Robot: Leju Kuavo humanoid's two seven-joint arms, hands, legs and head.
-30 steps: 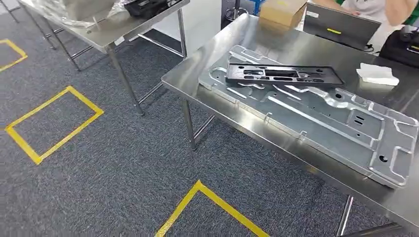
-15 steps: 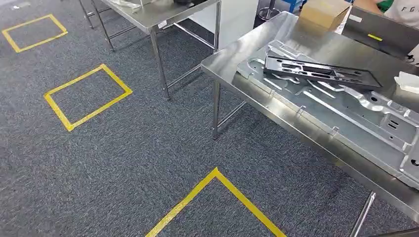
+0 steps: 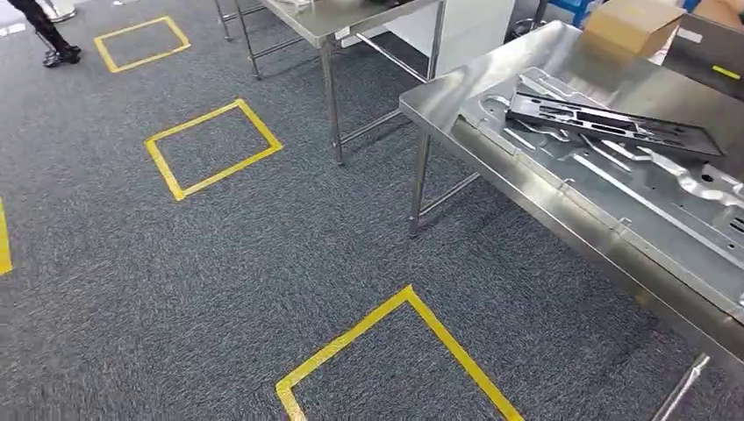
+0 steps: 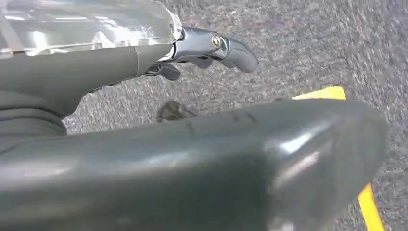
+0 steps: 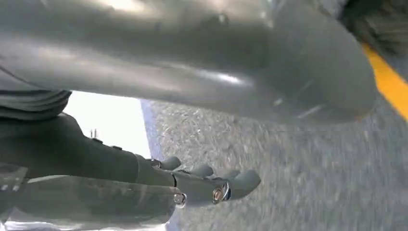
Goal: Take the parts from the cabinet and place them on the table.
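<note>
A long black plastic frame (image 3: pixel 614 123) lies on top of a large silver sheet-metal panel (image 3: pixel 632 189), both flat on the steel table (image 3: pixel 456 114) at the right of the head view. My left hand (image 4: pixel 159 159) hangs over the grey carpet, its fingers (image 4: pixel 211 48) stretched out and holding nothing. My right hand (image 5: pixel 144 62) also hangs over the carpet, its fingers (image 5: pixel 216 185) straight and apart from the thumb, with nothing in it.
A cardboard box (image 3: pixel 633 24) stands at the far end of the table. A second steel table (image 3: pixel 351 17) stands behind. Yellow tape squares (image 3: pixel 213 146) mark the carpet, one corner (image 3: pixel 404 342) close in front. A person's feet (image 3: pixel 48 39) are far left.
The camera has turned left: the table and its parts have slid to the right of the picture, more floor squares and a person's feet have come into view.
</note>
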